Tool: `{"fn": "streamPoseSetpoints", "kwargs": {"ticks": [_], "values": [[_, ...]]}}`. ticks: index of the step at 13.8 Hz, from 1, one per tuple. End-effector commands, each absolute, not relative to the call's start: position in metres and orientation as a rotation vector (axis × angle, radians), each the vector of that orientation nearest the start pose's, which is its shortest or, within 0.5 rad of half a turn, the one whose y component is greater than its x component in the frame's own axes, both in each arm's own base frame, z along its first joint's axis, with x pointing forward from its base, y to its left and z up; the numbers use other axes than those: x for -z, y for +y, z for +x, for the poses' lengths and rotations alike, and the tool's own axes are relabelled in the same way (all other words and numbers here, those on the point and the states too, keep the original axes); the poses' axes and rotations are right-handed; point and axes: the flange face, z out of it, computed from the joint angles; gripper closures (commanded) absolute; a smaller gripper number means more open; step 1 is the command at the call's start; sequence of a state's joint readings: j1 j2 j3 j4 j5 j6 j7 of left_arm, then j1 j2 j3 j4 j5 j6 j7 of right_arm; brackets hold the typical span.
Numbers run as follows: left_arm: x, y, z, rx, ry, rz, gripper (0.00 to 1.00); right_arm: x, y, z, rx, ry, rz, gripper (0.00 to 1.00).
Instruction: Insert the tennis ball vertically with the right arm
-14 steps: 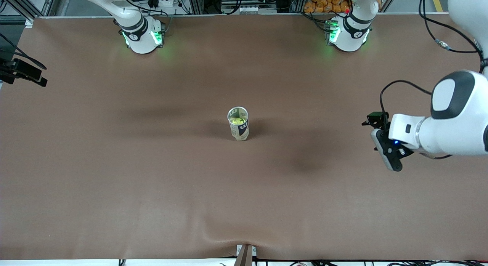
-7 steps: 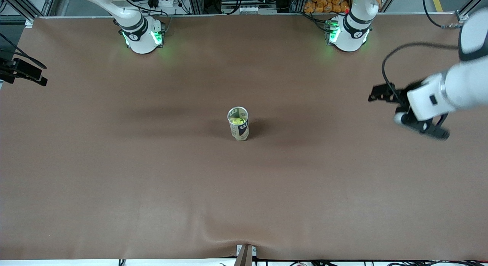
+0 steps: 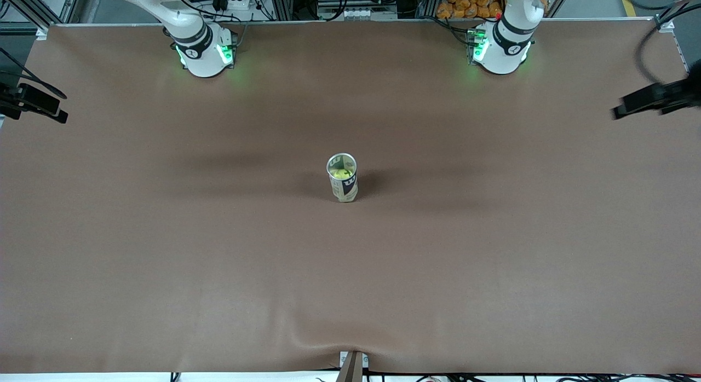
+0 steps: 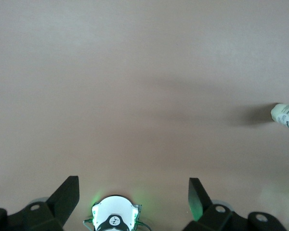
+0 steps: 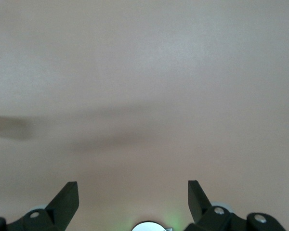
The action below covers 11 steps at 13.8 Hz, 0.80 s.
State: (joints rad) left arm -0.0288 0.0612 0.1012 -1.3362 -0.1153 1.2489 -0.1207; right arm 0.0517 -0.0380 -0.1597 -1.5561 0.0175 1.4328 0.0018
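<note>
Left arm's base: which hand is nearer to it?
Left. The left hand is over the table edge at that base's end; the right hand waits over the right arm's end.

We only get the tips of each gripper's 2 fingers: left gripper (image 4: 134,197) and right gripper (image 5: 133,198) are cut off by their wrist views' edge. In the front view both arms are mostly out of frame; the left gripper is a dark blur at the edge. The can (image 3: 343,178) is clipped in both wrist views. Tennis ball (image 3: 343,174) only partly shows inside it.
</note>
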Motion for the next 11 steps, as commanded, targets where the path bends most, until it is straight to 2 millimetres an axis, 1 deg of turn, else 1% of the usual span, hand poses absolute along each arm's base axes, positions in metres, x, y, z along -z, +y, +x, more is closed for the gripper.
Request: {"fn": "streamPoseSetpoints", "kwargs": {"ticks": [1, 3, 4, 5, 6, 7, 8, 11], "values": [[-0.702, 0.006, 0.487, -0.201, -0.314, -3.181, 0.0, -0.644, -0.058, 0.524, -0.135, 0.179, -3.091, 0.0], [-0.717, -0.013, 0.47, -0.111, -0.28, -3.11, 0.0, -0.644, -0.058, 0.524, -0.135, 0.179, -3.091, 0.0], [-0.724, -0.017, 0.464, -0.076, -0.279, -3.099, 0.0, -0.644, -0.058, 0.524, -0.135, 0.179, -3.091, 0.0], [-0.727, -0.018, 0.462, -0.043, -0.272, -3.103, 0.0, -0.644, -0.058, 0.524, -0.135, 0.179, -3.091, 0.0], [-0.725, -0.018, 0.469, -0.011, -0.24, -3.111, 0.0, -0.644, -0.058, 0.524, -0.135, 0.179, -3.091, 0.0], [-0.719, -0.019, 0.48, 0.0, -0.233, -3.117, 0.0, -0.644, -0.058, 0.523, -0.14, 0.181, -3.09, 0.0], [-0.715, -0.02, 0.487, 0.009, -0.232, -3.12, 0.0, -0.644, -0.058, 0.523, -0.142, 0.179, -3.09, 0.0], [-0.711, -0.022, 0.495, 0.035, -0.228, -3.128, 0.0, -0.644, -0.058, 0.523, -0.145, 0.179, -3.09, 0.0]]}}
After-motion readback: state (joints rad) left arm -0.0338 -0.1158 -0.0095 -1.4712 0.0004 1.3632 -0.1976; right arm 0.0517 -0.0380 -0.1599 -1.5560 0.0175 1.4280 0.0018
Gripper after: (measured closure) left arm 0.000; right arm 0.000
